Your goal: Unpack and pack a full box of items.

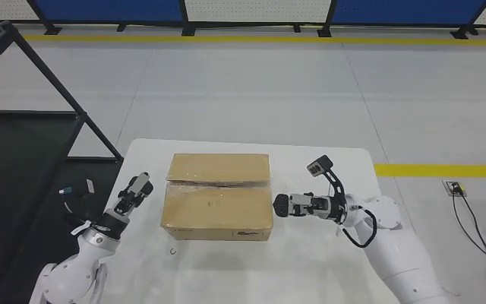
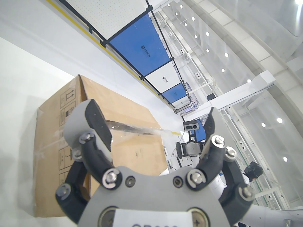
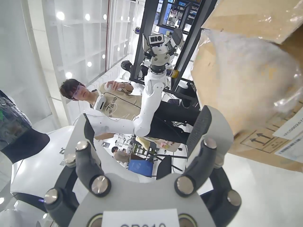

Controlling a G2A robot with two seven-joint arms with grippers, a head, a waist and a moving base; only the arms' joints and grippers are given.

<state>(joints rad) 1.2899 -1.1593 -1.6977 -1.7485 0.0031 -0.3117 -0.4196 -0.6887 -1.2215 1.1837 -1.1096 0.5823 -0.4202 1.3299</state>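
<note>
A black frame [image 1: 76, 129] stands on the floor, off to the left of the white table [image 1: 319, 258]. Over the table's left part is the left gripper [image 1: 139, 185]. It is near the left side of the box [image 1: 219, 199] but apart from it. In the left wrist view this gripper [image 2: 153, 119] has its jaws spread wide, with nothing between them and nothing touching them. The brown box sits in the middle of the table and its top is shut. Shiny clear tape [image 1: 216, 182] runs along the line where the top flaps meet, and the left wrist view shows the tape [image 2: 132, 129] crinkled on the box [image 2: 118, 105]. A tiny bit [image 1: 174, 251] lies on the table by the box's front left corner; it is too small to tell what it is. The right gripper [image 1: 282, 205] is just beside the right side of the box. In the right wrist view its jaws [image 3: 145, 119] are wide apart too and hold nothing, with the box [image 3: 248, 8] close to one finger. Nothing stands between either gripper and the box. Farther right, a yellow line [image 1: 429, 170] runs across the floor.
</note>
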